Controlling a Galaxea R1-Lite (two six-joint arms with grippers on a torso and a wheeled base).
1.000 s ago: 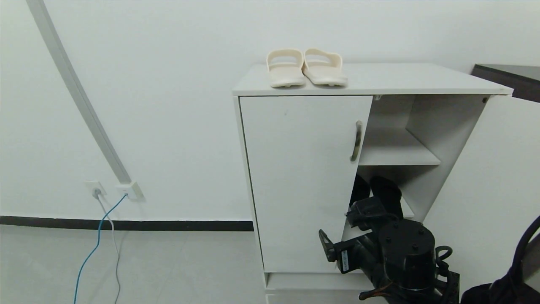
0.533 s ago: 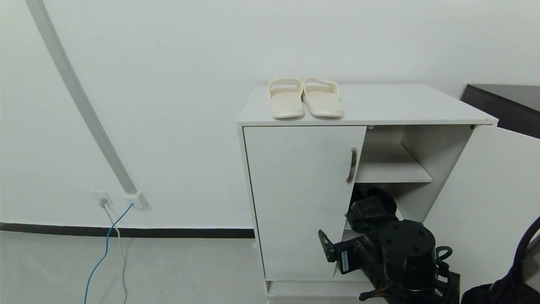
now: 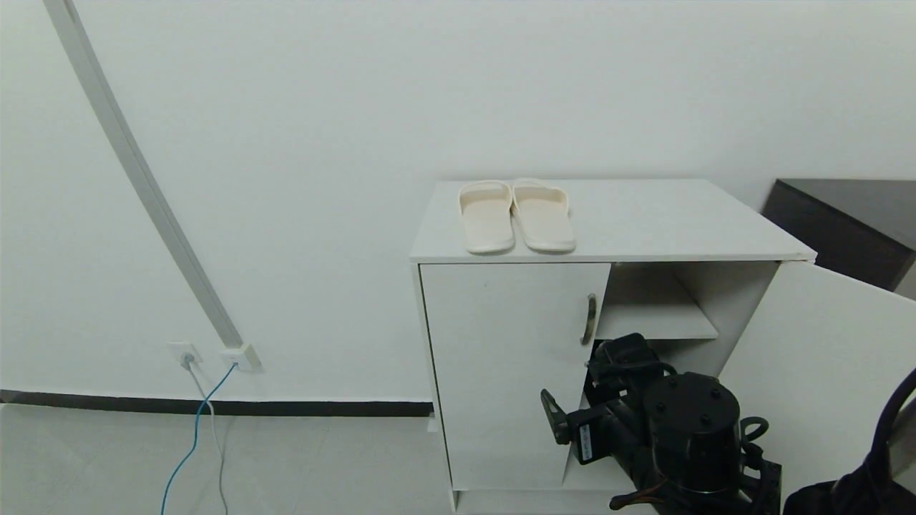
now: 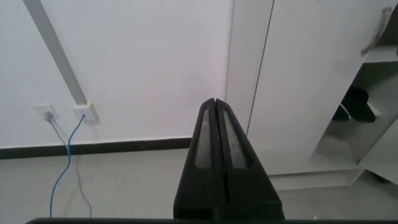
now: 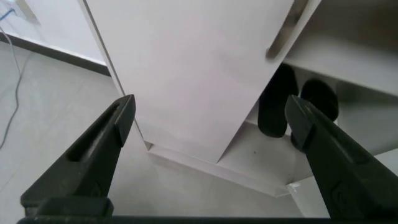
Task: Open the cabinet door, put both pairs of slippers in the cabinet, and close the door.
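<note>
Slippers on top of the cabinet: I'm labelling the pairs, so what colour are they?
The slippers are plain cream, clearest in the head view.

And the left gripper (image 4: 214, 106) is clamped tight, its two long black fingers (image 4: 202, 143) pressed flat against each other along their whole length, pointing straight ahead on the left side. Over on the right, the right gripper (image 5: 211, 109) is spread wide, its dark fingers (image 5: 106, 143) well apart and angled downward. The right arm (image 3: 690, 422) sits low at the near right, round black joint on top, wrist stretched toward the far side.
</note>
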